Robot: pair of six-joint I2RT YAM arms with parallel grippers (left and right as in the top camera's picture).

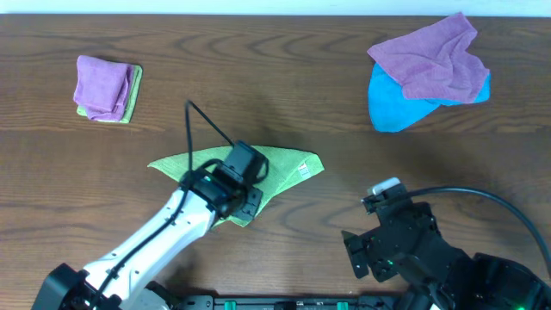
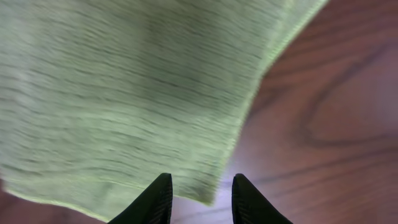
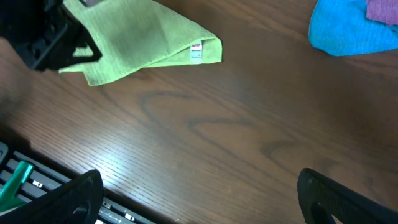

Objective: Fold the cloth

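- From overhead we see the green cloth [image 1: 288, 165] lying folded into a flat, pointed shape near the middle of the table [image 1: 344, 146]. Its white tag [image 1: 303, 170] is at the right tip.
- The left arm [image 1: 164, 228] reaches in from the lower left, and its head covers the cloth's middle. The right arm [image 1: 422, 250] sits at the lower right, well apart from the cloth.
- At the far right a purple cloth [image 1: 430, 52] lies on a blue cloth [image 1: 392, 112]. At the far left sits a small folded pile [image 1: 105, 86], purple on top.
- From the left wrist we see the left claw [image 2: 200, 186] released, its fingers a little apart and gripping nothing. A corner of the green cloth shows in the gap. The cloth fills most of the view, blurred, with bare table to the right.
- From the right wrist we see the right claw [image 3: 199, 183] released wide over bare wood. The green cloth lies at the upper left with its tag towards us, and the blue cloth at the upper right.
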